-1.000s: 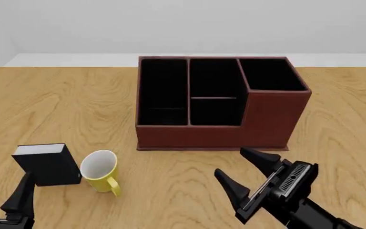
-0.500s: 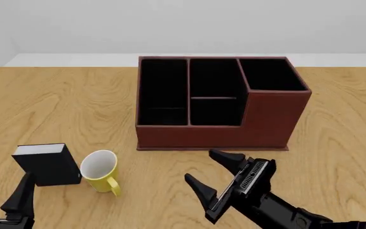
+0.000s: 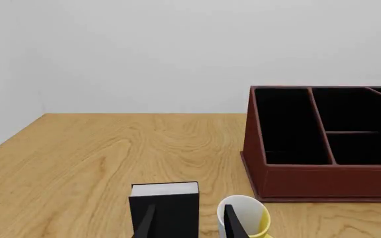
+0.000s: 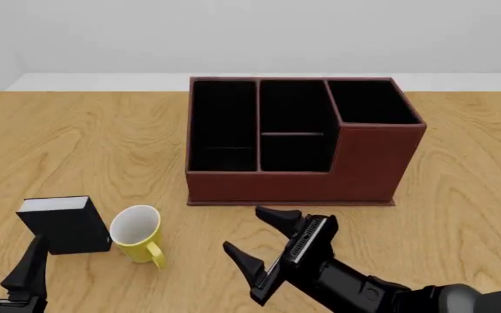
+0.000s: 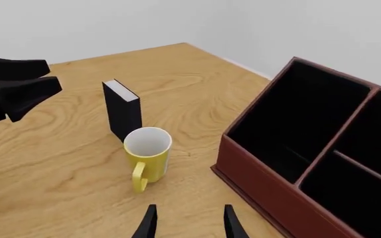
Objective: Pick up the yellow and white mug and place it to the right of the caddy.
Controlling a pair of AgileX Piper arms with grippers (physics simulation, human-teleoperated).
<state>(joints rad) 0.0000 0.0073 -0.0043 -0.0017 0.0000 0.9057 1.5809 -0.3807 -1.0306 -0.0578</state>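
The yellow mug (image 4: 137,233) stands on the desk (image 4: 102,143) beside a black book (image 4: 63,223), left of the caddy (image 4: 299,140). The right claw (image 4: 262,250) hangs open nearby, empty. The left claw (image 4: 5,264), also spread, is cut off by the front view's lower edge.

You have a yellow and white mug (image 4: 137,233): yellow on the outside and on its loop handle, plain white inside. Your caddy (image 4: 299,145) is reddish-brown on its walls and rim, with black lining in every compartment. The small book (image 4: 65,223) beside the mug has a black cover and a white page edge along the top. Both your left gripper (image 4: 7,268) and right gripper (image 4: 255,248) are black. The table (image 4: 85,143) under them is light golden wood with darker swirling grain. The wall (image 3: 144,49) behind is pale grey-white.
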